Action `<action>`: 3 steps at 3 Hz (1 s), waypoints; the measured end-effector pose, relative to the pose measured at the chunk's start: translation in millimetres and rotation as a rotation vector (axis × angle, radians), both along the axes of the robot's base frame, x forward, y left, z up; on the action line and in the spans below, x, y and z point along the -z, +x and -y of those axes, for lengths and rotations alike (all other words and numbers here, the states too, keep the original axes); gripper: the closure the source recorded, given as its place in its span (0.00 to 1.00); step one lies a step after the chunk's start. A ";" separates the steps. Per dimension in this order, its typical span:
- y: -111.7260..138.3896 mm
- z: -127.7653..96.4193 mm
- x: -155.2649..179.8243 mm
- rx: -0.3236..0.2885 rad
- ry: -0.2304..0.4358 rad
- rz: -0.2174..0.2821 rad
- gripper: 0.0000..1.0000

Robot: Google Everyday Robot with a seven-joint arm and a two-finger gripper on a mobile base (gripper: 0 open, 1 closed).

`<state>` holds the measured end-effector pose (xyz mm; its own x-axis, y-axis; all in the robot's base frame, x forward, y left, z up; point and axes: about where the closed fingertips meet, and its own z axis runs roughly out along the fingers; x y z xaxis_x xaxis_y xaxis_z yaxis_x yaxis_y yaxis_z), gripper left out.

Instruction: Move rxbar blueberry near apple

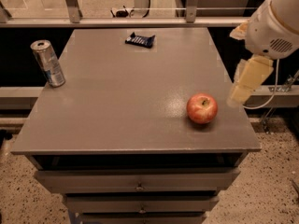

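While the gripper (243, 85) hangs just right of the apple (202, 108), open and empty, rxbar blueberry (139, 40) at the table's (117, 106) far edge.

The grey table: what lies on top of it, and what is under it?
On the table: rxbar blueberry, apple, a can. Under it: closed drawers; their contents are hidden. The hand hangs beside the edge near the apple.

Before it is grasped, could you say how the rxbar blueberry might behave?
The rxbar blueberry lies flat, so it should slide, not roll. Its small, thin wrapper suggests it is light and may crinkle. The gripper hangs beside the apple, past the table edge.
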<state>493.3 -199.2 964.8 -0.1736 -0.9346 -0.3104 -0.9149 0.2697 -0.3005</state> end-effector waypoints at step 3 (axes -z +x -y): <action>176.6 -62.0 13.8 -0.059 0.246 0.149 0.00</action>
<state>669.9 -137.2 951.0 -0.0571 -0.8354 -0.5467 -0.8819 0.2989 -0.3646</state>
